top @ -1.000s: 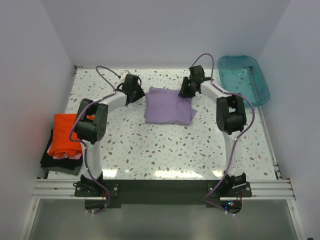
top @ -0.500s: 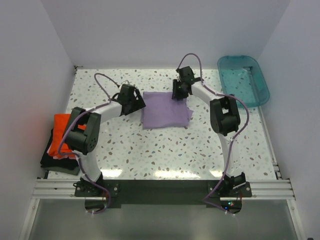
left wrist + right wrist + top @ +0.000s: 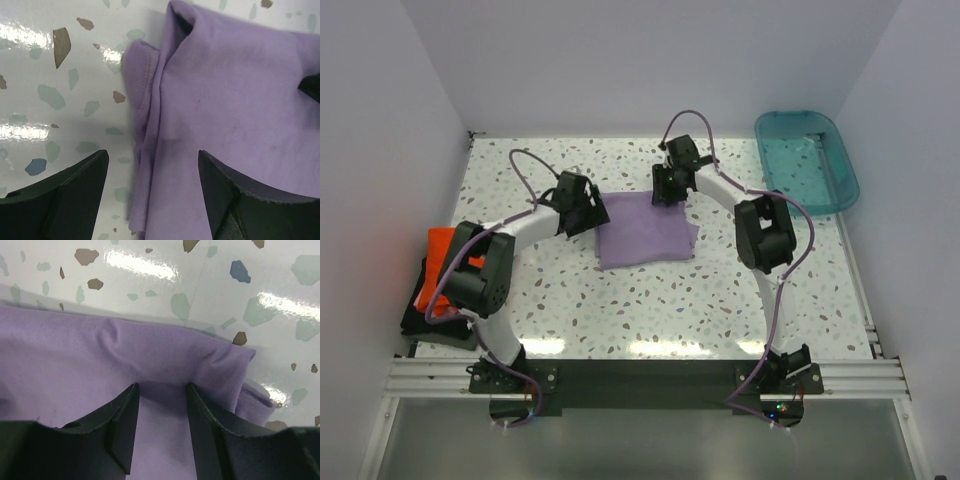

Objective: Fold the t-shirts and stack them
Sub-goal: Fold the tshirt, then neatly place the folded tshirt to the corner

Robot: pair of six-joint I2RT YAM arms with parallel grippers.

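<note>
A folded lavender t-shirt [image 3: 647, 232] lies flat in the middle of the speckled surface [image 3: 720, 290]. The left gripper [image 3: 151, 160], spread wide, straddles the shirt's 9 o'clock edge, where the layers bunch loosely. The right gripper [image 3: 162, 387] sits on the 12 o'clock edge, part-way apart with cloth in the gap; I cannot tell whether it pinches. To move the bundle well, I judge each should catch every layer and lift level toward the orange-red t-shirt [image 3: 440, 245] at 8 o'clock.
</note>
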